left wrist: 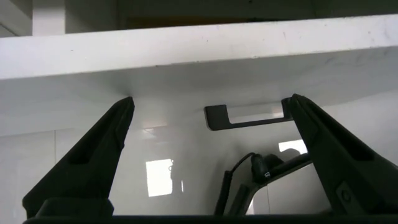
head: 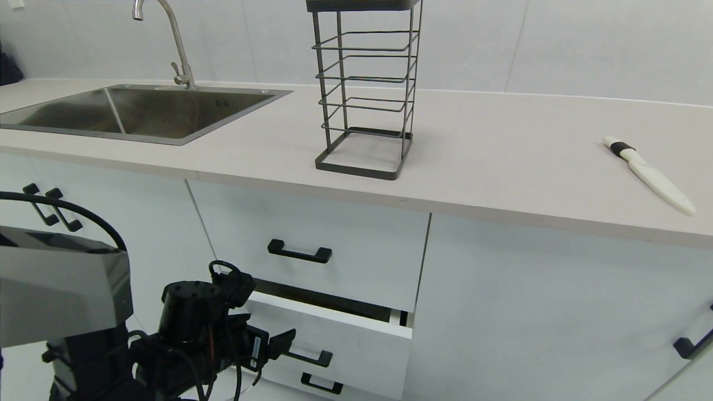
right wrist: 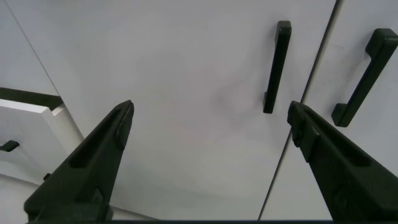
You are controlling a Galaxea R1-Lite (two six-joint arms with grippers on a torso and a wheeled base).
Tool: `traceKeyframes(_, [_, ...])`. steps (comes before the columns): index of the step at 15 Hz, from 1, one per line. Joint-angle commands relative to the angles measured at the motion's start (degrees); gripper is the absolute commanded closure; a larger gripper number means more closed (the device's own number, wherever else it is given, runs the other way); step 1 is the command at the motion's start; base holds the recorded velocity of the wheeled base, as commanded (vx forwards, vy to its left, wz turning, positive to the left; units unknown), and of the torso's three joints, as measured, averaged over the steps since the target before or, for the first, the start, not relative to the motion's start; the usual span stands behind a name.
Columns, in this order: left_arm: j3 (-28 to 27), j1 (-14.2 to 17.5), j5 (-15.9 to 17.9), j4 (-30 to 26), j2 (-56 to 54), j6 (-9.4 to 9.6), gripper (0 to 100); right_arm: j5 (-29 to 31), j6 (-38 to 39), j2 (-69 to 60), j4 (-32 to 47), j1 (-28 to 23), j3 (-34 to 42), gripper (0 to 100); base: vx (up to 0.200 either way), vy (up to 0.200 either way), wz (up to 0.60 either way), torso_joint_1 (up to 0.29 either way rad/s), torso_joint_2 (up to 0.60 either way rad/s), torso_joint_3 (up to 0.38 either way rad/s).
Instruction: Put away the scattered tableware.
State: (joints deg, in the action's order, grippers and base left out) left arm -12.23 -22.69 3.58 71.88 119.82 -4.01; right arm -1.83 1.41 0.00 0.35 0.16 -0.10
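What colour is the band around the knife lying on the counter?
The band is black, on a cream-white knife; it shows best in the head view.

The inside of the open drawer point(head: 362, 351) is hidden.

**Arms and grippers: items on record**

Item 1, left arm point(head: 167, 356): held low at the lower left of the head view and extended forward. Cables are looped around the wrist point(head: 189, 309).

Item 2, left gripper point(head: 283, 345): jaws are set wide apart and nothing is held between them. Two dark fingers point(left wrist: 106, 155) are seen tapering to narrow tips.

Item 3, right gripper point(right wrist: 211, 107): jaws are likewise spread wide and nothing is gripped. Its dark fingers point(right wrist: 93, 162) are splayed outward, tips well apart.
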Motion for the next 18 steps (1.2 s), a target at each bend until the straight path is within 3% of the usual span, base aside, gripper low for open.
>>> traceKeyframes(1, [-1.57,0.01,0.11,2.04,2.87,-0.03,0,-0.02,-0.01,0.00,0.00,0.02,0.01,0,0.000,0.000,0.00,0.000,0.00,0.000])
traceKeyframes(9, [-6.76,-0.08,0.20,3.18,4.90,-0.03,0,-0.02,-0.01,0.00,0.00,0.02,0.01,0,0.000,0.000,0.00,0.000,0.00,0.000])
traceKeyframes(12, [2.21,-1.75,0.20,8.63,2.79,-0.03,0,-0.02,-0.01,0.00,0.00,0.02,0.01,0,0.000,0.000,0.00,0.000,0.00,0.000])
traceKeyframes(13, [7.83,-4.03,0.11,13.55,-1.34,-0.38,0,-0.02,-0.01,0.00,0.00,0.02,0.01,0,0.000,0.000,0.00,0.000,0.00,0.000])
traceKeyframes(14, [10.73,-5.70,0.11,13.99,-6.27,-0.47,0,-0.02,-0.01,0.00,0.00,0.02,0.01,0,0.000,0.000,0.00,0.000,0.00,0.000])
traceKeyframes(15, [12.23,-7.02,0.11,12.68,-13.03,-0.56,0,-0.02,-0.01,0.09,0.00,0.02,0.01,0,0.000,0.000,0.00,0.000,0.00,0.000])
traceKeyframes(18, [12.23,-6.58,0.63,3.97,-31.49,-0.12,0,-0.02,-0.10,0.00,0.00,0.02,0.01,0,0.000,0.000,0.00,0.000,0.00,0.000])
